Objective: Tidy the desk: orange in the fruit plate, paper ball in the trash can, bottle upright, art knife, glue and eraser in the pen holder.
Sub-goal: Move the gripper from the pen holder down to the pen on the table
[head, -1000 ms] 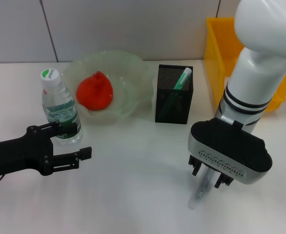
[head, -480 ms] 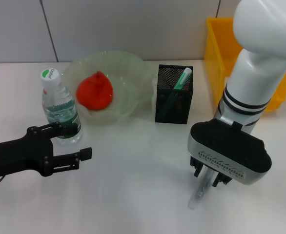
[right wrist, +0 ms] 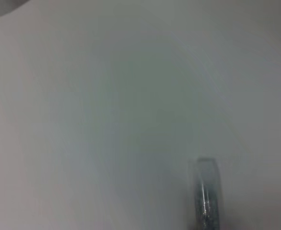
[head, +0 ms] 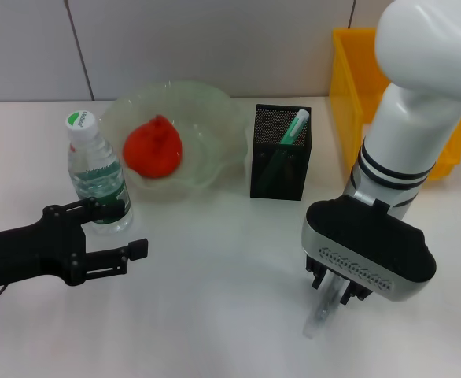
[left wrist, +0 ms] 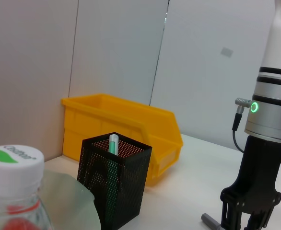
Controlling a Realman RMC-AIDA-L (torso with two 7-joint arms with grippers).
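Right end effector (head: pixel 337 293): low over the near right of the bench (head: pixel 215 315), straddling a slim grey-clear stick, most likely the art knife (head: pixel 319 316), that lies flat on the surface; the fingers sit mostly hidden under the wrist housing, so I cannot tell how wide they stand or whether they have closed on it; one end of the stick pokes out toward the near edge, which suggests a grip near its far part so it can later be tipped upright
Left end effector (head: pixel 108 236): parked at the near left, just beside the bottle; its two black fingers are spread apart and hold nothing; it seems idle
Trash can (head: pixel 352 94): yellow bin at the far right, partly behind the right arm; its contents cannot be seen from here
Fruit plate (head: pixel 207 142): pale green glass bowl at the far centre-left; the orange (head: pixel 153 147) rests inside it, so that part looks done
Pen holder (head: pixel 281 153): black mesh cup between the plate and the bin, well placed for a short carry from the knife; a green-and-white tube (head: pixel 293 127) leans inside, probably the glue
Bottle (head: pixel 94 175): upright, white cap on top, touching the plate's near left rim or just short of it
Paper ball and eraser: not visible anywhere; I judge them already put away
Step in hand: picking up the knife, seemingly the last item
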